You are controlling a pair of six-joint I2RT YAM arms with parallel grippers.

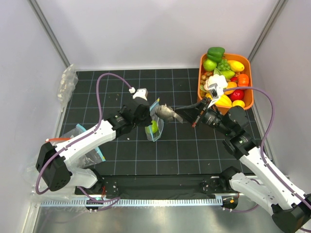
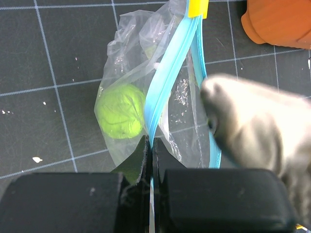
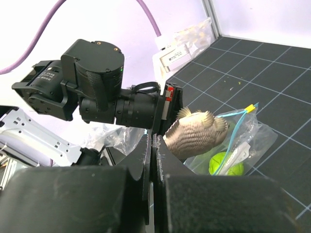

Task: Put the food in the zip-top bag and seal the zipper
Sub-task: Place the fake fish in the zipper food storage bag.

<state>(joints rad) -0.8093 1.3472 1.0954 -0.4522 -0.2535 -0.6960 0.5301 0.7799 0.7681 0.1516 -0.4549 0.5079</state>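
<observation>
Left fingers (image 2: 147, 158) pinch shut on the zipper (image 2: 167, 80) — right fingers (image 3: 151, 150) clamp a toy fish (image 3: 197, 133); arm label (image 3: 171, 57) unreadable.

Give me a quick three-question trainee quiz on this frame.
1. True or false: the lime-green fruit is already inside the zip-top bag.
2. What does the right gripper hold in its fingers? A) a banana B) a toy fish C) nothing
3. Which gripper pinches the bag's teal zipper?
Key: 1 true; 2 B; 3 the left gripper.
</observation>
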